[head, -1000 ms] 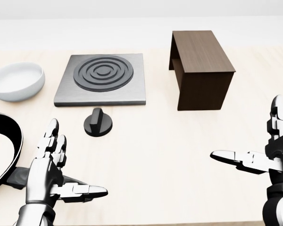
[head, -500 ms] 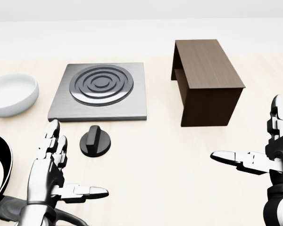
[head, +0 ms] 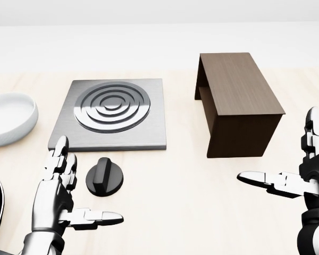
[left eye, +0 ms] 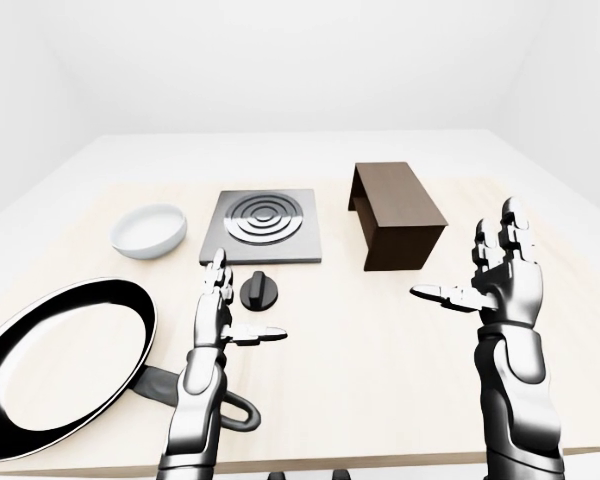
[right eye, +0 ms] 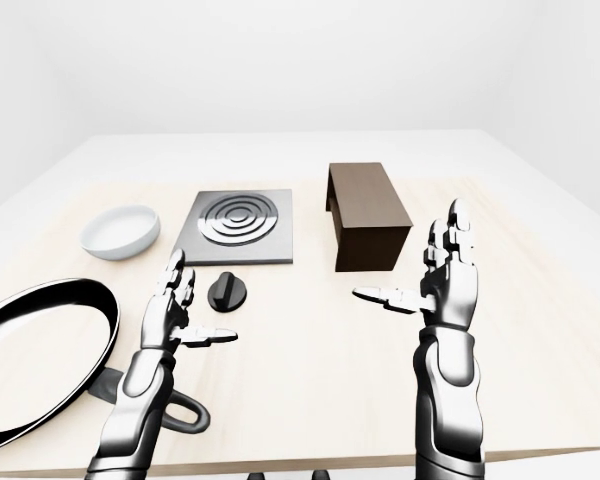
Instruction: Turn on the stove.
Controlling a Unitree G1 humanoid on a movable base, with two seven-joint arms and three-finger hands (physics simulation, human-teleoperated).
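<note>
The stove point(head: 110, 114) is a flat grey plate with a dark ringed burner, at the upper left of the head view. Its black round knob point(head: 105, 178) lies on the wooden table just below the plate. My left hand point(head: 69, 196) is open, fingers spread, just left of and below the knob, not touching it. My right hand point(head: 295, 170) is open and empty at the right edge of the head view, well away from the stove.
A dark brown wooden box-shaped stand point(head: 236, 103) stands right of the stove. A white bowl point(head: 8, 117) sits left of it. A large black frying pan point(left eye: 60, 365) lies at the lower left of the left-eye view, its handle under my left forearm.
The whole view has shifted: stove, knob and stand sit lower and larger, and bowl and pan have slid left, so the camera has moved closer. My left hand is nearer the knob.
</note>
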